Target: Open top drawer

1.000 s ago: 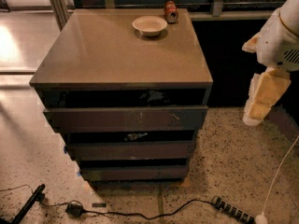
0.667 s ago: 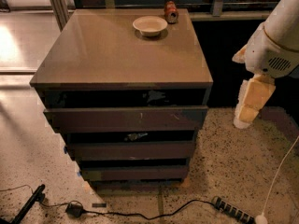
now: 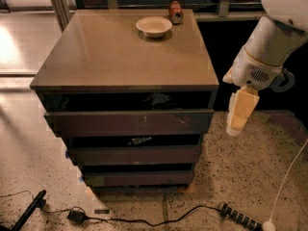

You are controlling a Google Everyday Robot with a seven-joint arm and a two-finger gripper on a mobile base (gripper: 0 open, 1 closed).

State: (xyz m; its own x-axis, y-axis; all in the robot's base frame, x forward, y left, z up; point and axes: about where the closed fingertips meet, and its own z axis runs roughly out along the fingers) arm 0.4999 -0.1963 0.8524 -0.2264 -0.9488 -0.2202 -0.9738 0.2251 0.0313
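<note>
The brown cabinet (image 3: pixel 127 52) stands in the middle of the view. Its top drawer (image 3: pixel 130 122) is the widest one, with a long dark-brown handleless front and pale scuffs near its right end; it sticks out a little from under the cabinet top. Two narrower dark drawer fronts (image 3: pixel 134 154) sit below it. My gripper (image 3: pixel 239 114) hangs down from the white arm (image 3: pixel 269 47) to the right of the cabinet, level with the top drawer's right end and a small gap away from it.
A white bowl (image 3: pixel 154 26) and a small red can (image 3: pixel 175 12) sit at the back of the cabinet top. Black cables and a power strip (image 3: pixel 239 215) lie on the speckled floor in front. A white cord (image 3: pixel 288 177) runs down at right.
The arm and gripper have moved left and slightly down, closer to the cabinet's right side. The drawers have not moved.
</note>
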